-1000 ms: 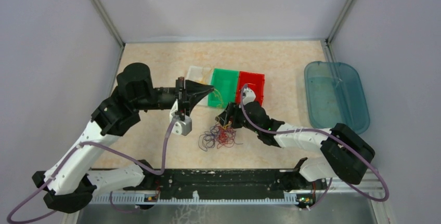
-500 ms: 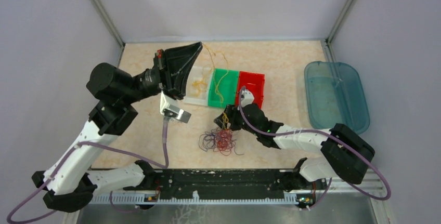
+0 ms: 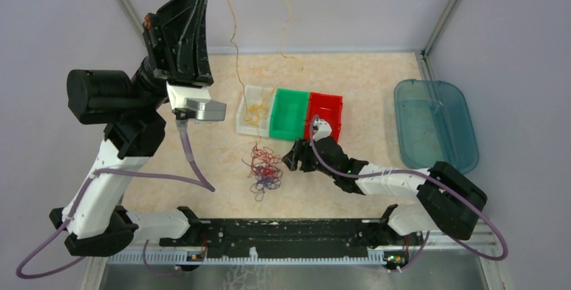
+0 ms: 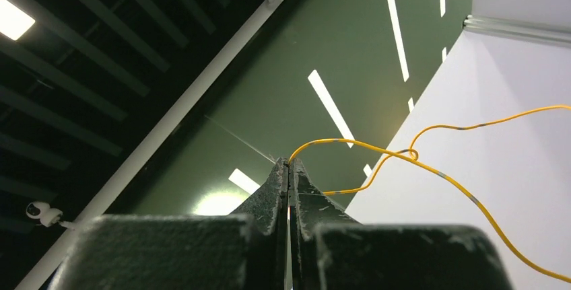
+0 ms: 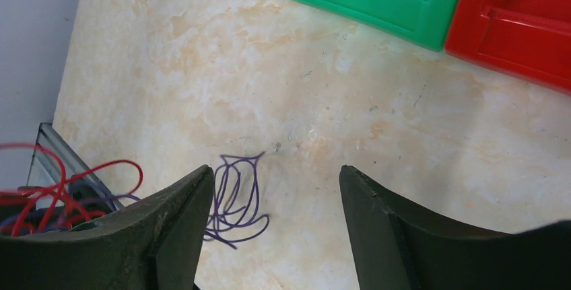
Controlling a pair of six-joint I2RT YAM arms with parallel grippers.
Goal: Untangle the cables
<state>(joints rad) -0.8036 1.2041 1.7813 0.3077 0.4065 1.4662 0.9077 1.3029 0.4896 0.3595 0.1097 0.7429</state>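
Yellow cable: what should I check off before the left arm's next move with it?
1. Left gripper shut on the yellow cable: ok.
2. Yellow cable free of the red and purple tangle: not yet, a linking strand is visible.
3. Cable's lower part trails into the white bin: ok.
4. Right gripper open, empty, beside the tangle: ok.
5. Cable free of knots along its length: cannot tell; one small loop shows in the left wrist view.

A beige table [image 3: 363,81] with a marbled pattern carries three small bins in a row, side by side and touching: a clear bin [image 3: 264,92] on the left, a green bin [image 3: 291,115] in the middle, a red bin [image 3: 330,108] on the right. A teal oval tray [image 3: 436,125] lies well apart near the right wall.
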